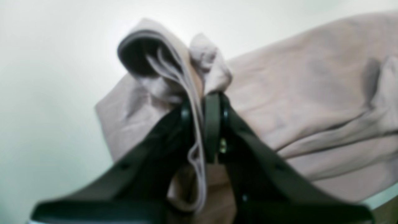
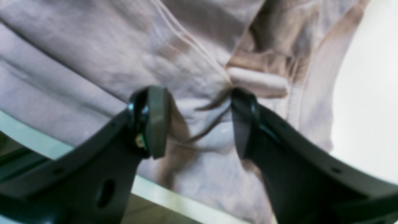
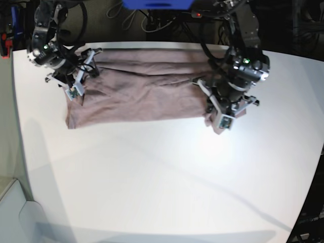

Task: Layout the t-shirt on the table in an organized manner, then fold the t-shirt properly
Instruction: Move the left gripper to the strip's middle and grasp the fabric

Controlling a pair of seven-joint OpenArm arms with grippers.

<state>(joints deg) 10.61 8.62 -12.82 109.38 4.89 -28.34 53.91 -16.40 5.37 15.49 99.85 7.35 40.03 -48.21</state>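
My left gripper [image 1: 203, 124] is clamped on a bunched hem fold of the t-shirt [image 3: 147, 86]; the rest of the cloth runs off to the right of my fingers. My right gripper [image 2: 199, 124] is spread wide, cloth between the pads, nothing pinched. Shirt's long axis runs gripper to gripper along the far edge of the table [image 3: 162, 182]. Mauve-pink, wrinkled, lying as 1 rough band with both ends rumpled.

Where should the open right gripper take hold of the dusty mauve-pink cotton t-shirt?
On the bunched fold of the mauve-pink t-shirt lying between the right gripper's open fingers, coming straight down from above. That end lies crumpled near the white table's far edge, and the raised ridge gives more to pinch than flat cloth. The left gripper already clamps the other end.
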